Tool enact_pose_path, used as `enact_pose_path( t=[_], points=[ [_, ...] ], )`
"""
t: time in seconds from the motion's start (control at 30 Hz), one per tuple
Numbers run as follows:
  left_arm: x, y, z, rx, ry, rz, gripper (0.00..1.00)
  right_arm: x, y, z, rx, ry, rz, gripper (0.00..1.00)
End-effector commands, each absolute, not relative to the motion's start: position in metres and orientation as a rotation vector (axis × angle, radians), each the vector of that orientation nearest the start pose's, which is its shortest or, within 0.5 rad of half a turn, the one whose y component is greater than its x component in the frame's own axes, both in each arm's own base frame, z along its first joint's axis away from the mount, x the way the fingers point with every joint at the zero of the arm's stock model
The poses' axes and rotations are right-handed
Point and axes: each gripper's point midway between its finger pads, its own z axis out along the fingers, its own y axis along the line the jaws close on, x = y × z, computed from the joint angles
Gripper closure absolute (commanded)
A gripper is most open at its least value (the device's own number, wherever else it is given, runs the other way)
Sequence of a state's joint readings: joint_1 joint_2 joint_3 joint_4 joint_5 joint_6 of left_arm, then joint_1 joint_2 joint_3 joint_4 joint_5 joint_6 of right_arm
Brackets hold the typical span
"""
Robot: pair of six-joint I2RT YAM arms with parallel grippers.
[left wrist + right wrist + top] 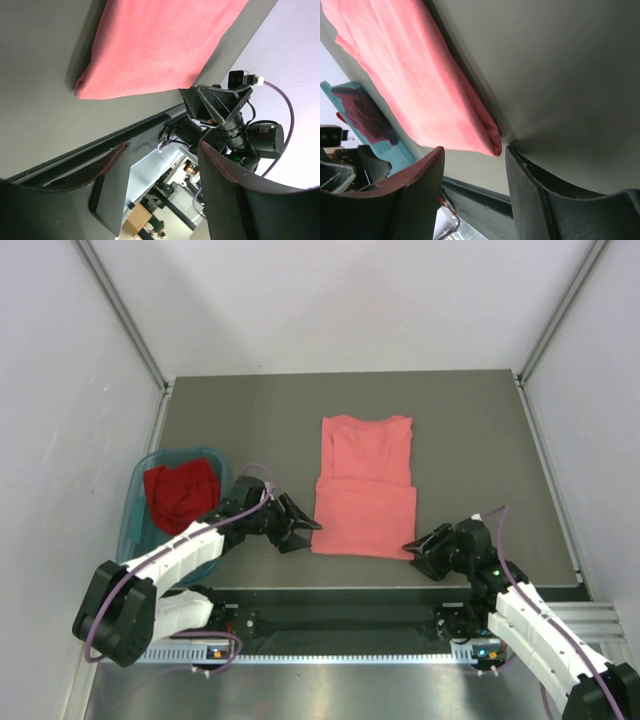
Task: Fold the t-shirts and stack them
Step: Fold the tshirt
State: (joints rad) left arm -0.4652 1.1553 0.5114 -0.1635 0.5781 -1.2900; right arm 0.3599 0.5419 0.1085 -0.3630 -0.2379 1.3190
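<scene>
Two t-shirts are seen in the top view. At the left of the frame the deep red t-shirt [180, 495] is bunched inside the teal basket [133, 505]. Being crumpled soft cloth, it is judged light and limp, and it would need to be lifted by a raised ridge of fabric and then spread out. Just right of the basket the left tool [308, 533] is held low over the grey bench [250, 410]. Its jaws are spread with nothing between them and are pointed at the lower left corner of the salmon-pink t-shirt [365, 490]. That shirt is laid flat in the middle of the frame, collar toward the top, and a doubled layer appears to lie across its lower half. It is judged thin and floppy. The thicker folded edge at each lower corner is the place best pinched, and both corners should be taken together so that the cloth is not dragged askew. At the lower right corner the right tool [412, 555] is set, jaws apart and empty. In the right wrist view the corner lies just ahead of them.
</scene>
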Motion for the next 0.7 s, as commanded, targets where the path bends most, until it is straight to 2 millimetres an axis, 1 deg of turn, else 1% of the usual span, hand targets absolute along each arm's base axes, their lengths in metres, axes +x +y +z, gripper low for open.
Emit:
enact_pose_path(
  t=[0.0,0.13,0.23,0.27,0.3,0.33,0.43,0.53,0.6,0.67],
  points=[
    [0.196,-0.24,0.113,-0.84,2.582,-1.412,0.4,0.159,0.13,0.012,1.146,2.361,0.903,0.47],
    [0.196,-0.237,0.111,-0.874,2.582,-1.386,0.4,0.163,0.127,0.012,1.154,2.341,0.891,0.49],
    [0.198,-0.235,0.107,-0.901,2.581,-1.356,0.37,0.163,0.126,0.011,1.142,2.358,0.871,0.52],
    [0.199,-0.235,0.107,-0.91,2.579,-1.351,0.36,0.162,0.126,0.009,1.151,2.371,0.867,0.53],
    [0.2,-0.234,0.105,-0.933,2.577,-1.341,0.34,0.16,0.127,0.007,1.151,2.38,0.875,0.59],
    [0.2,-0.234,0.104,-0.948,2.573,-1.339,0.32,0.16,0.129,0.007,1.144,2.385,0.888,0.61],
    [0.203,-0.231,0.102,-0.991,2.561,-1.311,0.29,0.155,0.132,0.004,1.138,2.424,0.894,0.6],
    [0.205,-0.228,0.099,-1.028,2.558,-1.275,0.27,0.151,0.132,0.003,1.133,2.446,0.888,0.57],
    [0.202,-0.226,0.094,-1.079,2.58,-1.238,0.25,0.15,0.133,0.003,1.138,2.45,0.902,0.55],
    [0.201,-0.224,0.089,-1.119,2.589,-1.211,0.25,0.148,0.133,0.003,1.141,2.456,0.899,0.55]
  ],
)
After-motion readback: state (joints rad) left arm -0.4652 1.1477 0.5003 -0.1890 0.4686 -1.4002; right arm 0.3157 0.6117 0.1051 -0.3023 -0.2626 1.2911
